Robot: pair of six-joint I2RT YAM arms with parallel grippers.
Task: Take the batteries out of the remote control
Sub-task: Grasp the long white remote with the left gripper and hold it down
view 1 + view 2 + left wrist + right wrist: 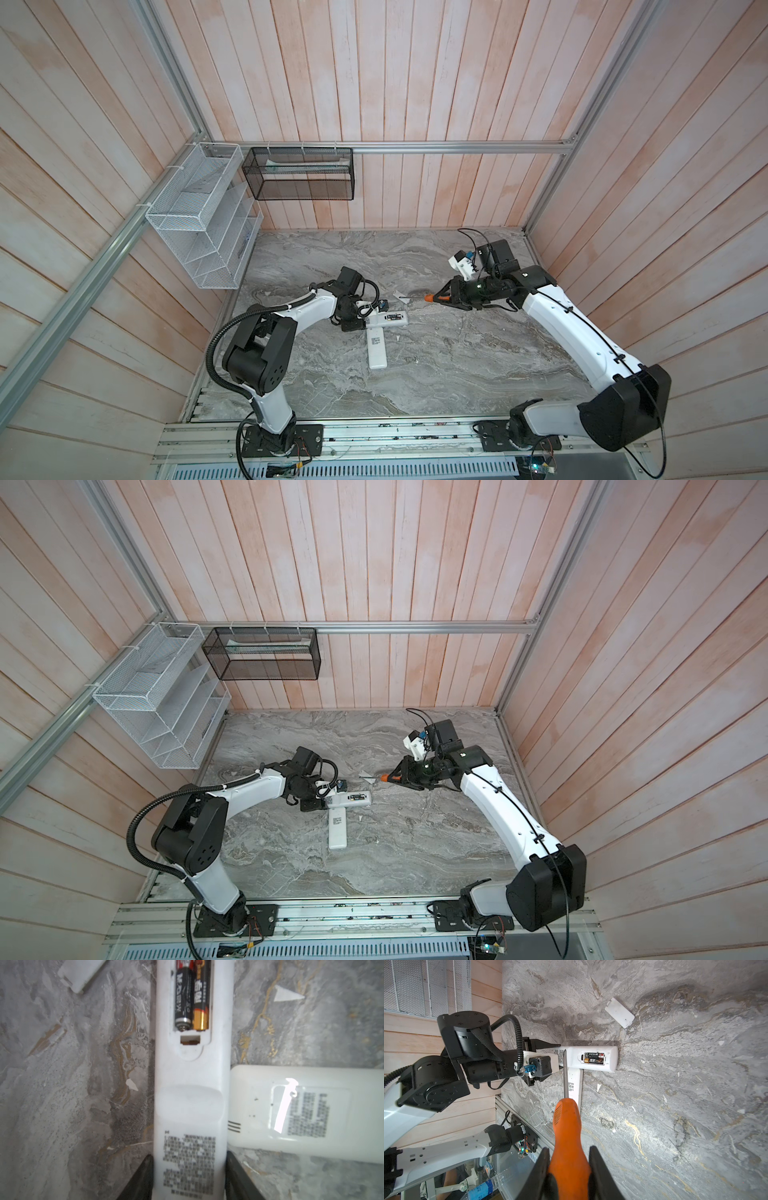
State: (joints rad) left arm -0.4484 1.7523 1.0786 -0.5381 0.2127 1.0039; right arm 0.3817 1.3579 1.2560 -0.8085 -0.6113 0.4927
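A white remote control (190, 1095) lies face down on the marble table with its battery bay uncovered. Two batteries (191, 1001) sit side by side in the bay, dark with a gold end, also seen in the right wrist view as batteries (594, 1057). My left gripper (189, 1178) is shut on the remote's label end, one finger on each long side. In both top views the remote (390, 319) (351, 799) points right from the left gripper (357, 322). My right gripper (569, 1167) is shut on an orange-handled screwdriver (566, 1126), held right of the remote, apart from it.
A second white remote (376, 349) (301, 1109) lies at right angles against the held one. A loose white battery cover (400, 295) (619, 1013) rests on the marble just beyond the screwdriver tip. Wire baskets (199, 216) hang on the left wall.
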